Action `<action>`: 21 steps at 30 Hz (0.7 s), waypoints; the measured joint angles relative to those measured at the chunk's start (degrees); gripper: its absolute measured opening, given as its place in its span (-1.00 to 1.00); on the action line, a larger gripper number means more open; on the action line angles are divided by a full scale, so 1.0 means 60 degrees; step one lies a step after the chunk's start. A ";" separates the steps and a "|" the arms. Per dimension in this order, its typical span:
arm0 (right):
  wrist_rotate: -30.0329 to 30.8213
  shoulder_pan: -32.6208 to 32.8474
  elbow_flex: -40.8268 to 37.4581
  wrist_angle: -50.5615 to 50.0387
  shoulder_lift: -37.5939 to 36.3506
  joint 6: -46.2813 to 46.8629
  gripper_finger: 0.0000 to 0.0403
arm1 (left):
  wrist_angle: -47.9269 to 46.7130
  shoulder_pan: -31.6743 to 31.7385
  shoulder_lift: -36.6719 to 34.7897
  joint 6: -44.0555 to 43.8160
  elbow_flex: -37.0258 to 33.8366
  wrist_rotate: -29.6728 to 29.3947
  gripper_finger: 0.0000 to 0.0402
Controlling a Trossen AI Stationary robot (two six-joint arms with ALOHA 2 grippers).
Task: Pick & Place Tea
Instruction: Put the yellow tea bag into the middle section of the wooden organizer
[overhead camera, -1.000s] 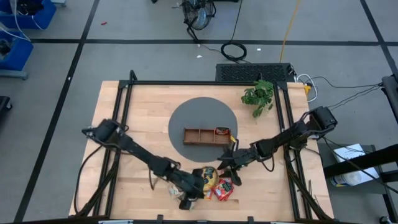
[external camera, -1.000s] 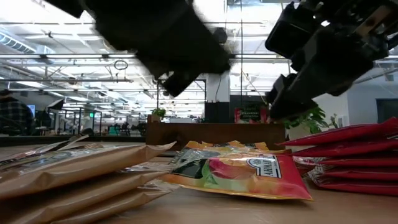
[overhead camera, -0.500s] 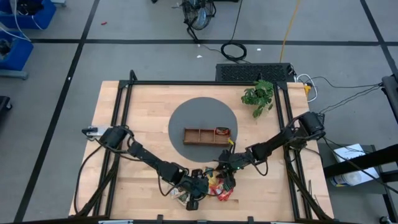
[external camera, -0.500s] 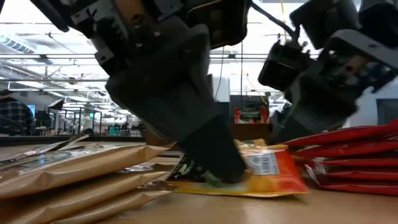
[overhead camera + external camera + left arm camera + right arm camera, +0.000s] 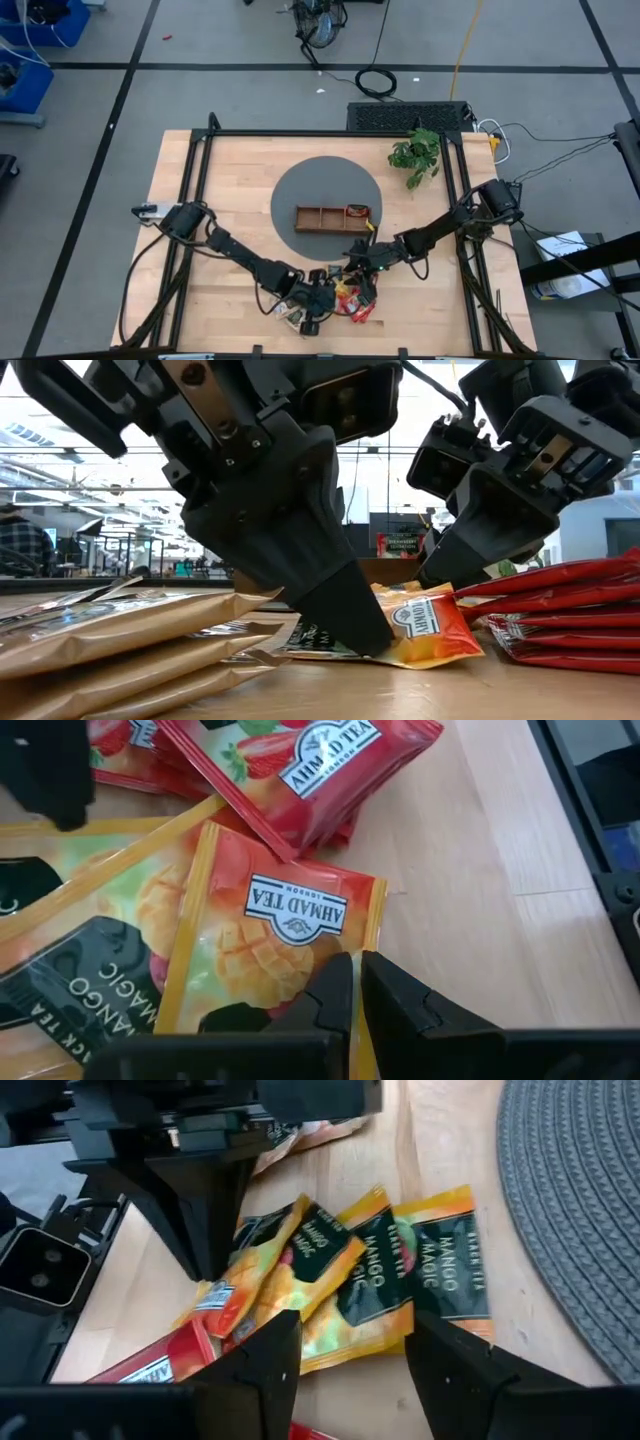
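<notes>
Under the left hand (image 5: 348,982), whose fingers are pressed nearly together, lies an orange-yellow tea sachet (image 5: 275,935), its printed label just ahead of the fingertips, which touch down on its near part. It looks light, thin and floppy, with a slick foil face, so I judge it will slide on the counter (image 5: 470,870) rather than lift; a pinch on a sealed edge or corner should serve best. Beside it, overlapping its far corner, sits the stack of red sachets (image 5: 310,760). To the right, the right hand (image 5: 350,1345) hovers with fingers partly open and holding nothing, the overlapping mango sachets (image 5: 400,1280) directly ahead between its fingers, the grey round mat (image 5: 570,1200) off to one side
</notes>
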 joint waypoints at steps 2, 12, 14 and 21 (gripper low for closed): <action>-0.0002 0.0000 0.0000 0.0004 0.0000 -0.0124 -0.23 | 0.0020 0.0039 0.0000 0.0092 0.0000 -0.0003 -0.83; 0.0296 0.0000 0.0000 0.0080 0.0065 -0.0434 -0.57 | 0.0050 0.0053 0.0000 0.0330 -0.0004 -0.0189 -0.83; 0.0304 -0.0004 0.0000 0.0080 0.0065 -0.0466 -0.70 | 0.0040 0.0053 0.0000 0.0364 -0.0004 -0.0189 -0.83; 0.0504 -0.0004 0.0000 0.0084 0.0065 -0.0952 -0.97 | 0.0040 0.0053 0.0000 0.0380 -0.0007 -0.0191 -0.83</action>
